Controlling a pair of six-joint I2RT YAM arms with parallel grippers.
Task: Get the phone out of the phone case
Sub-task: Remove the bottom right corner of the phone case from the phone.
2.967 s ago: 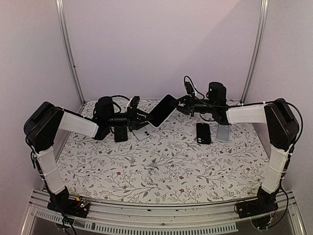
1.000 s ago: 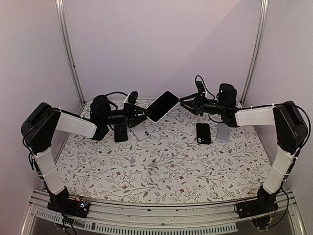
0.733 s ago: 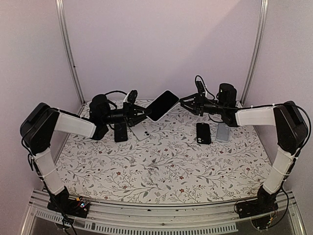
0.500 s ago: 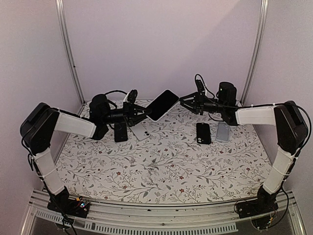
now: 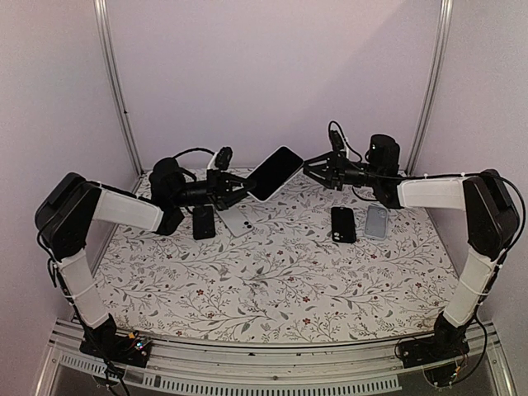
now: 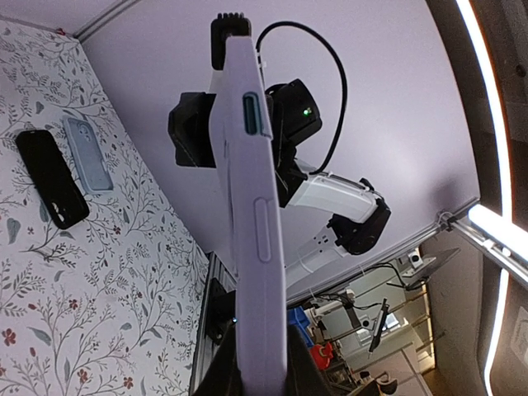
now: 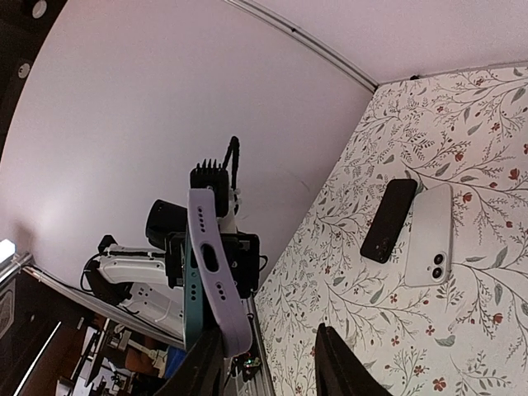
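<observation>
Top view. The left claw [image 5: 239, 188] is pinched on the lower corner of the phone [image 5: 275, 173] and holds it tilted in the air above the far part of the table [image 5: 272, 280], dark screen towards the camera. The phone sits inside its lilac case [image 5: 285, 152], whose pale rim frames the screen. The right claw [image 5: 312, 169] is partly open and holds nothing. Its tips lie just beside the phone's upper right end.

Left wrist view. We see the case [image 6: 252, 206] edge-on, with one teal slot and one long button on its side wall. Its lower end is clamped between the fingers of the left claw [image 6: 256, 384]. The other arm stands behind it.

Right wrist view. The right claw [image 7: 268, 346] shows two fingers set well apart. The case [image 7: 206, 264] stands edge-on just beside one finger [image 7: 205, 363], and we cannot tell whether they touch. A teal strip runs along one long edge of the case.

Count. We find two claws and one phone in a case. Four flat items lie on the table in two pairs. On the left, a black phone [image 5: 204, 221] lies just beside a white phone [image 5: 237, 220]. On the right, a second black phone [image 5: 342, 223] lies just beside a pale phone [image 5: 375, 220]. We cannot tell whether these four are phones or empty cases.
</observation>
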